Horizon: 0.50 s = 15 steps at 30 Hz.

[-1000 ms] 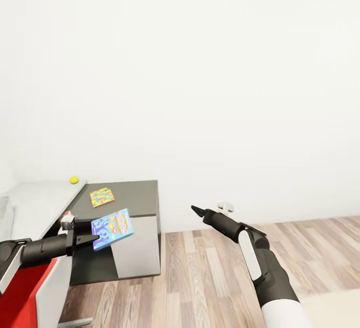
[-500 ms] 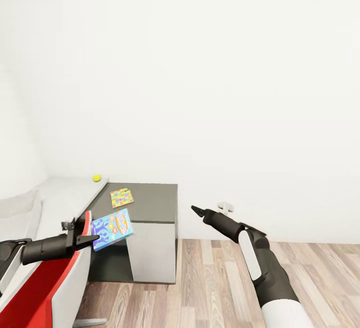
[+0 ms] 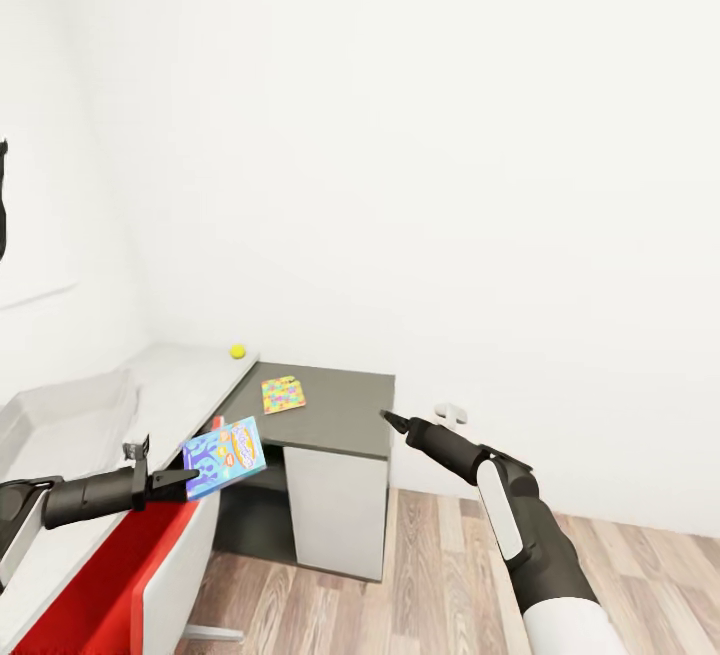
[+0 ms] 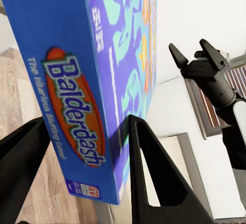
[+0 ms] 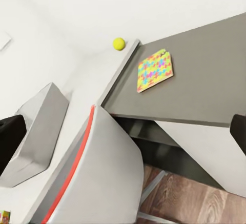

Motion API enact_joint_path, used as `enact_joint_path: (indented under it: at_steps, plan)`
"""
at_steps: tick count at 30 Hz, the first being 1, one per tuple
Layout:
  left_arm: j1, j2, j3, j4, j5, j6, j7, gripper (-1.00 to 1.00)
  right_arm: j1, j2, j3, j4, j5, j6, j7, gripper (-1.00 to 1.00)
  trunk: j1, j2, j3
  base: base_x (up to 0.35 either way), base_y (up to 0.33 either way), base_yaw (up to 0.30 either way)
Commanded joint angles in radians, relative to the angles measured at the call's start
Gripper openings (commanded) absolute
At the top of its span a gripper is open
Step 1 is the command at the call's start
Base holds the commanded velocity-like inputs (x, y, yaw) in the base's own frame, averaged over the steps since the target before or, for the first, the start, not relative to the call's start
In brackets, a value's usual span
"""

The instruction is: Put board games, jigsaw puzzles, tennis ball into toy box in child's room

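The blue board game (image 3: 224,455) is clamped between the fingers of the left hand (image 3: 172,481) and carried in the air near the table's front edge, so it should be kept firmly pinched and level until the toy box, which cannot be made out with certainty, is reached; the right hand (image 3: 392,421) is held out with nothing in it, its fingertips spread apart. A red-and-white chair (image 3: 140,575) stands against the table (image 3: 180,385) and is likely to block the approach. Farther off, a colourful jigsaw puzzle (image 3: 283,395) lies on the lower dark section (image 3: 340,410), and the tennis ball (image 3: 238,351) rests at the pale top's far edge.
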Motion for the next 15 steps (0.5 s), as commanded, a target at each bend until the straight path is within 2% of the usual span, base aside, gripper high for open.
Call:
enact_joint_path:
  at_steps: [1,15]
  plan:
    - [-0.001,0.0,0.0,0.0,0.005,0.01,-0.001,-1.0,-0.001,0.001,-0.004,-0.001,-0.005,0.008,0.002,1.0,0.001,-0.001,0.0,0.087,0.0,0.282]
    - [-0.001,0.0,0.0,0.0,0.005,0.01,-0.001,-1.0,0.0,0.001,-0.004,-0.001,-0.005,0.008,0.002,1.0,0.001,-0.001,0.0,0.08,0.0,0.282]
